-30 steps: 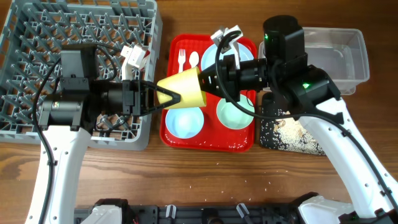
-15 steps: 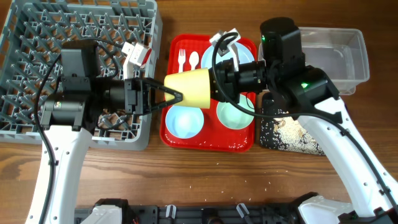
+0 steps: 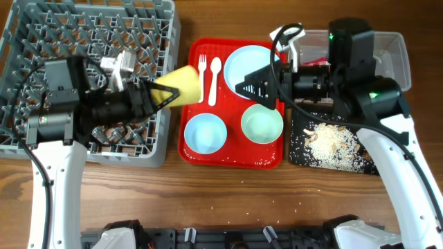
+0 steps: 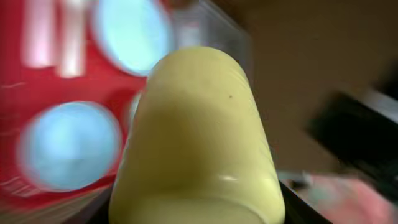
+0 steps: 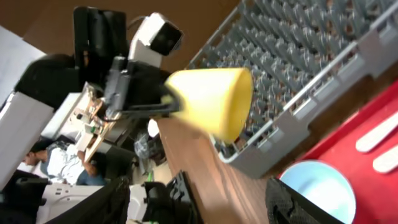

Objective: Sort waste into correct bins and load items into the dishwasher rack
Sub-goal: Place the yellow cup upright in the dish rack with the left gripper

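One yellow cup (image 3: 184,84) was pinched in the left gripper (image 3: 160,93), above the edge of the rack (image 3: 138,153). The right gripper (image 3: 250,87) hung wide apart, empty. A loose pinch could drop the cup outside.

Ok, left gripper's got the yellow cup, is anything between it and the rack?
Nothing visible. The yellow cup, held by the left gripper, hangs over the right wall of the rack, and the pegs next to it are bare. The right gripper is open over the red tray, apart from the cup.
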`<act>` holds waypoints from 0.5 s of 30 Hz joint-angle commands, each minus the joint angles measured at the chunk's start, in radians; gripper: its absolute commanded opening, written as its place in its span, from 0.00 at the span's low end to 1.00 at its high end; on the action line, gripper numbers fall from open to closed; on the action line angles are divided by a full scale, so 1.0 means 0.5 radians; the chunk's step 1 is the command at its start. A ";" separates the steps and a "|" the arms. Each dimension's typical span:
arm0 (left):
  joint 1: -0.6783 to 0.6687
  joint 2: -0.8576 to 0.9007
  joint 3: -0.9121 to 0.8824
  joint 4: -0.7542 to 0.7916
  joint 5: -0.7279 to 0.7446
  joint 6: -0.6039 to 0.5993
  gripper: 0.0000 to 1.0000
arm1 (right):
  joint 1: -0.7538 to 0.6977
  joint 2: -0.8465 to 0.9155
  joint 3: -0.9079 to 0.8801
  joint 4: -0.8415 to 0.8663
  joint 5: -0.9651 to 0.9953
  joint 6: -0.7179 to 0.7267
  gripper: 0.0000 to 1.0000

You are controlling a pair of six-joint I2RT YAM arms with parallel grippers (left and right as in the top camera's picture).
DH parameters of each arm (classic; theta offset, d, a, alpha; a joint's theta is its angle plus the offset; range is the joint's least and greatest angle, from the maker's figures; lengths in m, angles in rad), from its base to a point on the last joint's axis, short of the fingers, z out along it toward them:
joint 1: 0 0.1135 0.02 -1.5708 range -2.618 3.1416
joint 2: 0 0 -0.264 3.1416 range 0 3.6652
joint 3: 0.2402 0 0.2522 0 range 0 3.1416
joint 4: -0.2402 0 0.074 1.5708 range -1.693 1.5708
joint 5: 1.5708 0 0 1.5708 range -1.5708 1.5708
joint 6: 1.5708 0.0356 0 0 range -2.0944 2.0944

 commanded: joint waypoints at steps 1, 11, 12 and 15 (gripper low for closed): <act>0.015 -0.018 0.008 -0.204 -1.192 -0.082 0.47 | -0.005 -0.025 0.009 -0.105 0.117 -0.026 0.71; 0.005 0.021 -0.053 -0.397 -1.991 -0.179 0.49 | -0.005 -0.025 0.009 -0.280 0.254 -0.079 0.72; -0.010 0.046 -0.055 -0.374 -1.987 -0.179 0.49 | -0.005 -0.025 0.009 -0.280 0.254 -0.080 0.72; -0.174 0.225 -0.056 -0.253 -1.941 -0.177 0.49 | -0.005 -0.025 0.009 -0.280 0.254 -0.087 0.72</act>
